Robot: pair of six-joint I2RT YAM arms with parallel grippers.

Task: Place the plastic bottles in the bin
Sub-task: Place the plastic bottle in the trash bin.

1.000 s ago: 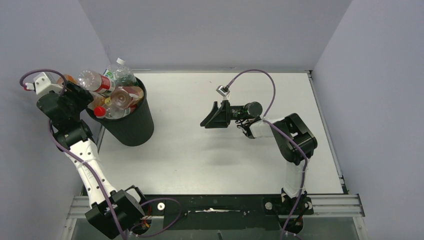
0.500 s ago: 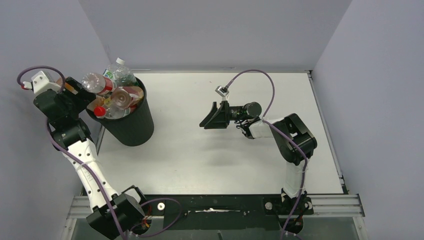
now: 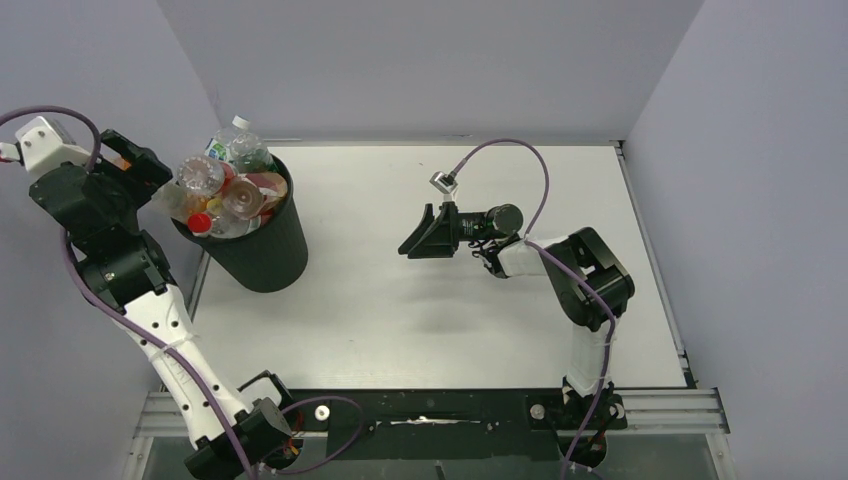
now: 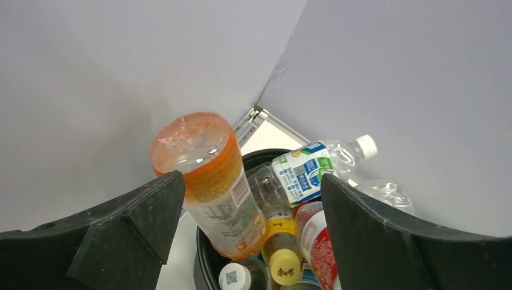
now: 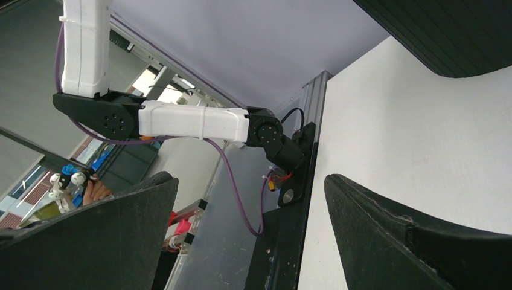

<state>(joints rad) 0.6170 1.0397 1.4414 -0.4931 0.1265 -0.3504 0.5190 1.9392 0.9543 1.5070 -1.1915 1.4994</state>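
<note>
The black bin stands at the table's back left, heaped above its rim with plastic bottles. An orange bottle leans base-up on the heap at the rim. Behind it lie a clear bottle with a blue-green label, a yellow-capped one and a red-labelled one. My left gripper hangs left of the bin, open, the orange bottle just beyond its fingertips. My right gripper hovers open and holds nothing over mid-table.
The bin sits close to the left wall and the back corner. White tabletop spreads between the bin and the right arm. The right wrist view shows the left arm's base, the front rail and the bin's dark wall.
My left gripper has opened, let go of the orange bottle onto the heap, and drawn back to the left and upward. The right arm has not moved.
</note>
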